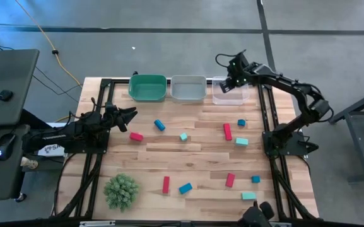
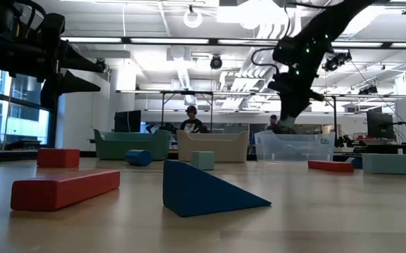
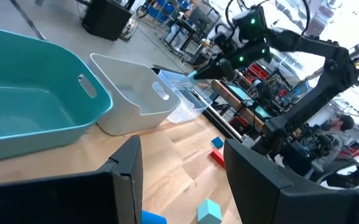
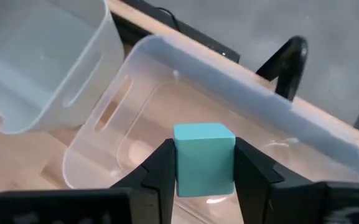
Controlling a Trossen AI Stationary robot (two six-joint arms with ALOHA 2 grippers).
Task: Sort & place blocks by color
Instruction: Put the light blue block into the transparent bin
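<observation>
Step in hand: drop-off. My right gripper (image 4: 204,171) over clear bin (image 1: 223,98), fingers clamped on teal cube (image 4: 204,158), cube hanging above bin floor, not yet in.

Left gripper (image 1: 126,116) waits w/ fingers apart, nothing in it, near red block (image 1: 136,136), by green bin (image 1: 147,88). Grey bin (image 1: 188,88) btwn the other two.

Rest of blocks (image 1: 227,131) scattered on table (image 1: 169,154), unsorted.

Next, I judge: spread right fingers, let cube fall inside walls, lift clear of rim. Most of task left.

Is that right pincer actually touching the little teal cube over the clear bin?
Touching. The right wrist view shows the right pincer pressing both fingers against the teal cube above the clear bin.
</observation>
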